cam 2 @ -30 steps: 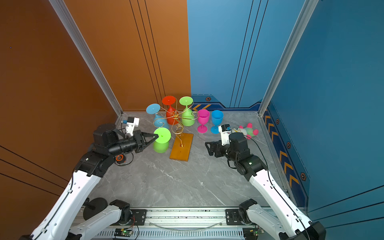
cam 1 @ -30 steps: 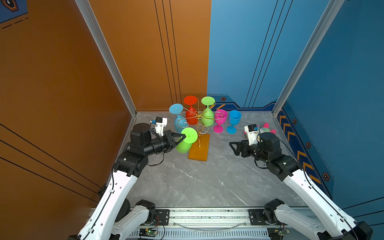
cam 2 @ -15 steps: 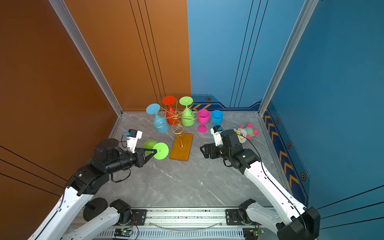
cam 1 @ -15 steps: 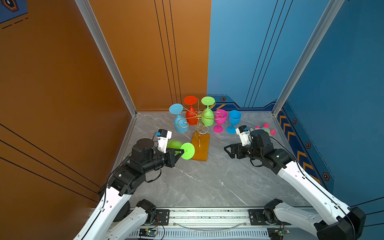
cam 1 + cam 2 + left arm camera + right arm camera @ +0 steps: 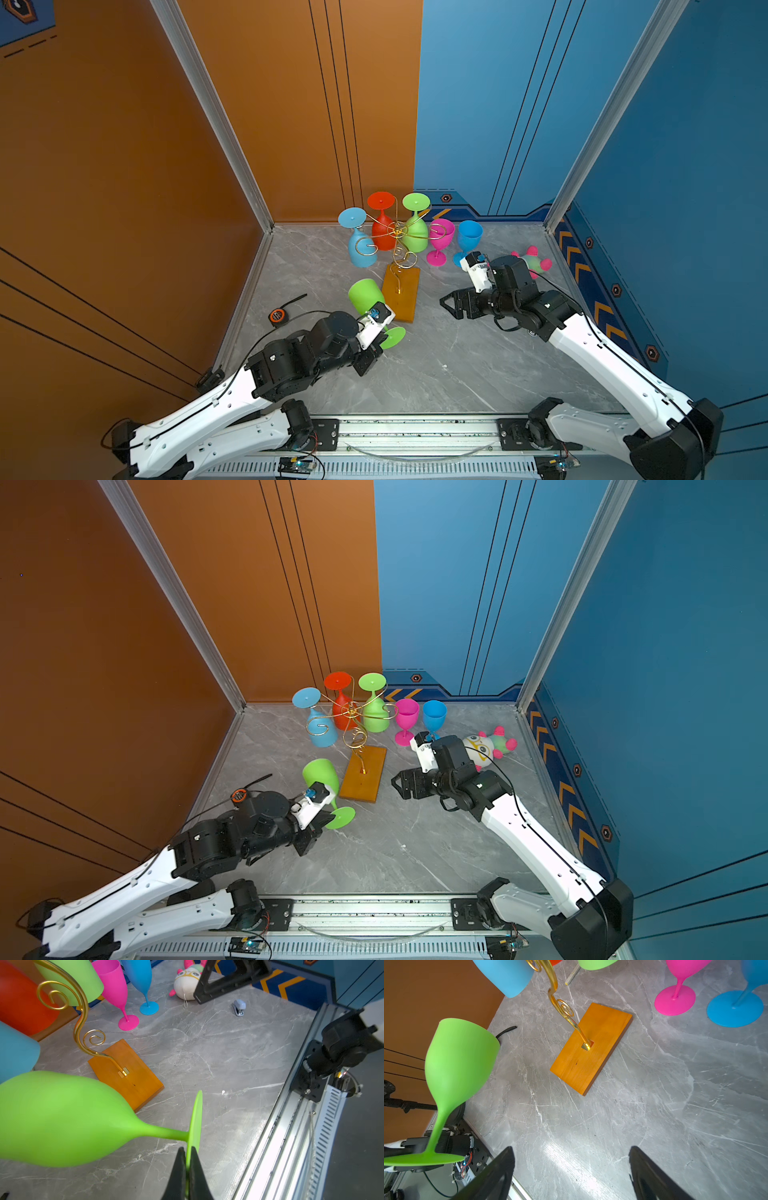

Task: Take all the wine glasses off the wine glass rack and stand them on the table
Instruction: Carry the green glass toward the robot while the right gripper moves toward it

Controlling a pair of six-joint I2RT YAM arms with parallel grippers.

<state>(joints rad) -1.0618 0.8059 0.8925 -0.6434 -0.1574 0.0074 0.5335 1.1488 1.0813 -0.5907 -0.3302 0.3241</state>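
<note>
Pinched tight in the left tool (image 5: 188, 1154), by the thin edge of its foot: the green wine glass (image 5: 62, 1118), tilted above the worktop (image 5: 218, 1047), off and just beside the wine glass rack (image 5: 133, 1082). Spread wide and empty, near the rack's base: the right tool (image 5: 571, 1150). Advisable: turn slowly, level the foot, lower flat before releasing, given likely bowl swing.

High stereo pair, close wrists, shared rack (image 5: 401, 297)

no legible text or numbers, orange chevron markings (image 5: 293, 983) on dark blue wall trim (image 5: 301, 996)
</note>
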